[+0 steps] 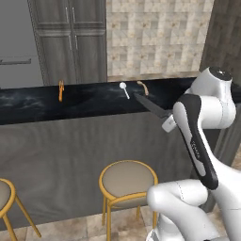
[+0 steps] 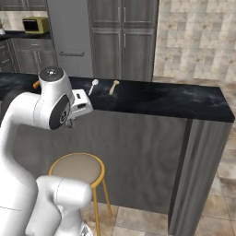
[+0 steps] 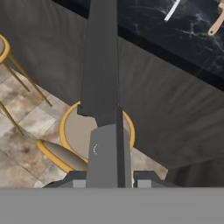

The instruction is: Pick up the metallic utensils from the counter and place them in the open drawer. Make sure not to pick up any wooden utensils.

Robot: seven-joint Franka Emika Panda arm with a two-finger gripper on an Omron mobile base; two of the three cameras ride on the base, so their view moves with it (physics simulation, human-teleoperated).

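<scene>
My gripper (image 1: 165, 116) hangs in front of the counter's (image 1: 37, 101) edge, shut on the pale handle of a long dark grey knife-like utensil (image 1: 149, 105). In the hand view its flat blade (image 3: 101, 61) runs up from between the fingertips (image 3: 145, 178). On the black counter top lie an orange utensil (image 1: 60, 90) at the left, a silver-white spoon (image 1: 124, 89) and, just right of it, the tan wooden utensil (image 1: 143, 87). The blade tip points toward the spoon. The open drawer is out of view.
A round stool (image 1: 128, 179) with a yellow frame stands below the gripper, against the grey counter front (image 1: 70, 150). A second stool (image 1: 3, 195) is at the left. Grey cabinets (image 1: 70, 37) and a tiled wall (image 1: 155, 33) lie behind the counter, which ends at the right (image 2: 221, 110).
</scene>
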